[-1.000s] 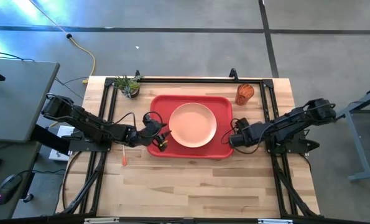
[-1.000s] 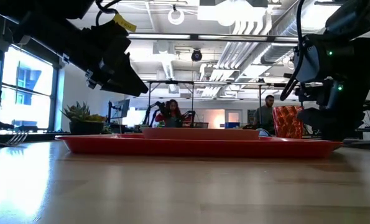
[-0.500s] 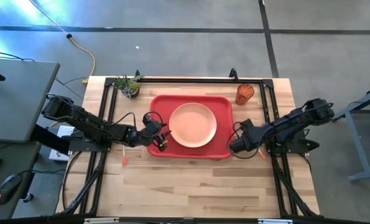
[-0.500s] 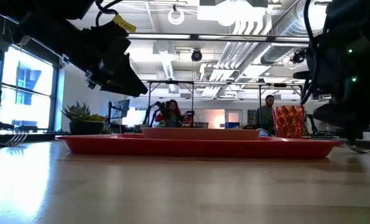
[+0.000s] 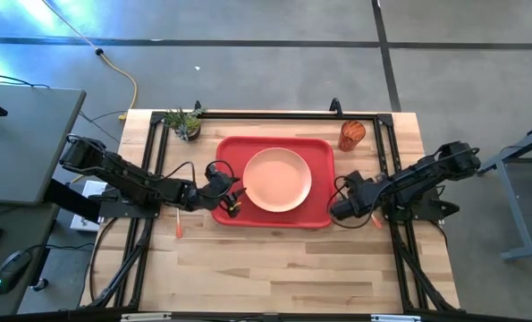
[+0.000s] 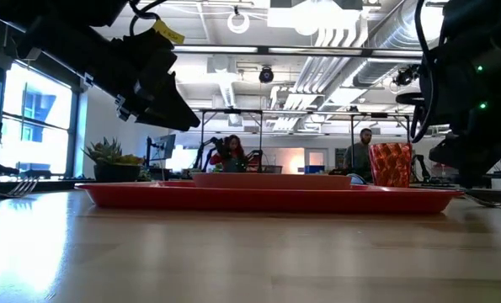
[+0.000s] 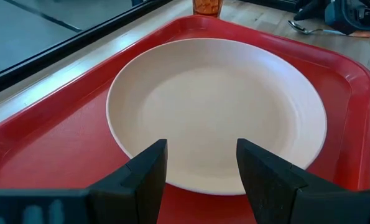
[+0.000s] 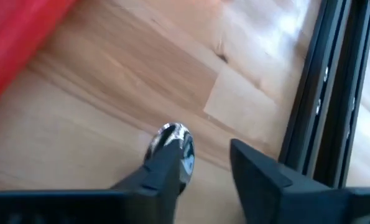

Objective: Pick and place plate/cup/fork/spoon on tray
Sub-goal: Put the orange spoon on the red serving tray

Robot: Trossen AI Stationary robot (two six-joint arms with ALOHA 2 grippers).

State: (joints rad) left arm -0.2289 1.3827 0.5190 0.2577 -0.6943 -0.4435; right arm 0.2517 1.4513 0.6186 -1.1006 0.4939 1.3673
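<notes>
The peach plate (image 5: 277, 179) lies in the red tray (image 5: 321, 213). My left gripper (image 7: 201, 149) hovers open over the tray's left part, its fingers pointing at the plate's near rim (image 7: 203, 186). The orange cup (image 5: 351, 134) stands on the table past the tray's far right corner. The fork (image 5: 178, 224) lies on the table left of the tray. The spoon (image 8: 173, 142) lies on the table right of the tray, its orange handle (image 5: 375, 221) pointing toward the table's near edge. My right gripper (image 8: 203, 152) is open low over the spoon's bowl. My right gripper has one finger (image 8: 163, 168) over the spoon's silver bowl (image 8: 185, 146), coming from above at a slant. That finger hides part of the bowl, and I cannot tell whether it touches it. The spoon lies flat on the table.
A small potted plant (image 5: 187, 122) stands at the table's far left. Black frame rails (image 5: 392, 170) run along the table's left, right and far sides, close to my right arm. Bare wood fills the near half of the table (image 5: 283, 268).
My right gripper has gone from the tray's right rim a little up and to the right, and the spoon's orange handle now shows on the table beside it. My left gripper, the plate and the tray have kept still.
</notes>
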